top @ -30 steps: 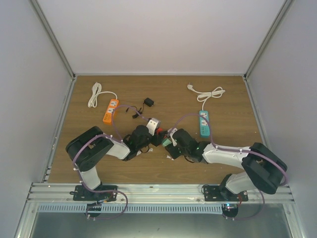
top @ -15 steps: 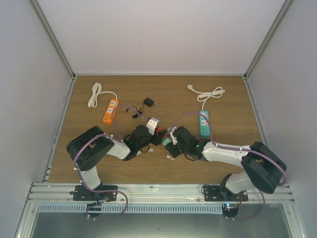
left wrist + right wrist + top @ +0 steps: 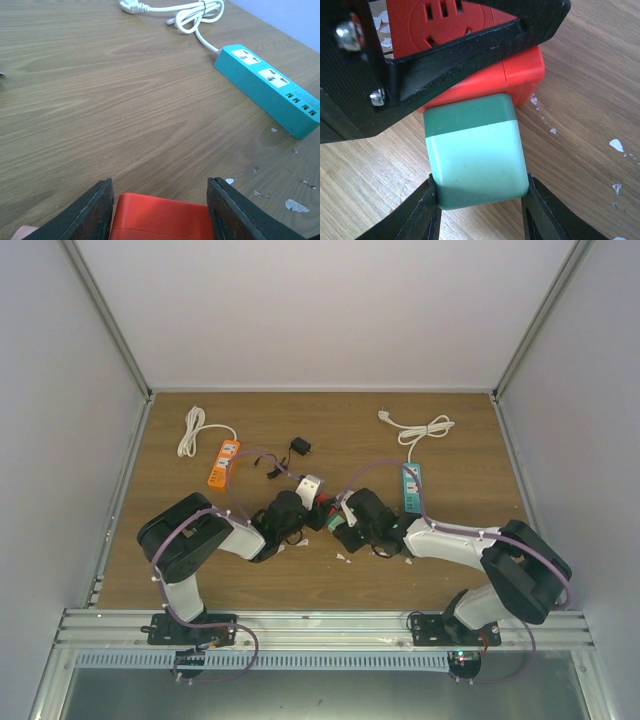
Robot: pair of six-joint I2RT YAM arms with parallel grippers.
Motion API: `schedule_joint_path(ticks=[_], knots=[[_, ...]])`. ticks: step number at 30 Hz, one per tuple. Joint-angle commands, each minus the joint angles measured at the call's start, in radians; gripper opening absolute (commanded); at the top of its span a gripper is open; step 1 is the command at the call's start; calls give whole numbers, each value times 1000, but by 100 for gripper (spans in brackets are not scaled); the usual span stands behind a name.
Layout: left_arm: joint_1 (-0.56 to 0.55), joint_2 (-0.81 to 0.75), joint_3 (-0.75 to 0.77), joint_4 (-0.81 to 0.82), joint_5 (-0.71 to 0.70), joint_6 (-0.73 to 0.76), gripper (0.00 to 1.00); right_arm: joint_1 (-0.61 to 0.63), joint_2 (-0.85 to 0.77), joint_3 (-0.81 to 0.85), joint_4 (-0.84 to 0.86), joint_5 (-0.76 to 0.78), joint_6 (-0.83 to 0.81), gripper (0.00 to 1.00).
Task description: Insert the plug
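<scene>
got left tool (image 3: 161,201) clamped on a red socket block (image 3: 160,222), right tool (image 3: 479,202) pinching a green plug (image 3: 475,150) butted against it, over the worktop (image 3: 100,100)

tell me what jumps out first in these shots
At the middle of the table the two grippers meet: the left gripper clamps a red socket block, and the right gripper holds a two-tone green cube right up against it. A teal power strip lies to the right, an orange power strip at the left rear.
</scene>
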State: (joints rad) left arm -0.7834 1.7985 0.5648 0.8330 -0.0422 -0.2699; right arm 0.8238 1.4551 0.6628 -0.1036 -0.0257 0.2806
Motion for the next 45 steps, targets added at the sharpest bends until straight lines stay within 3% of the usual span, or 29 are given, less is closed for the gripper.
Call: schedule_joint_path(ticks=[1,23,34,45], knots=[[-140,115,-28,-317,338,-32,46,32,-12,179,551,-196,-57,0],[-118,132,-20,-313,338,-41,46,31,14,256,524,-226,-87,0],[-43,17,5,-419,259,-47,47,31,-99,118,547,-159,-65,3],[-39,19,47,-455,235,-38,47,31,-152,60,534,-123,-62,64]])
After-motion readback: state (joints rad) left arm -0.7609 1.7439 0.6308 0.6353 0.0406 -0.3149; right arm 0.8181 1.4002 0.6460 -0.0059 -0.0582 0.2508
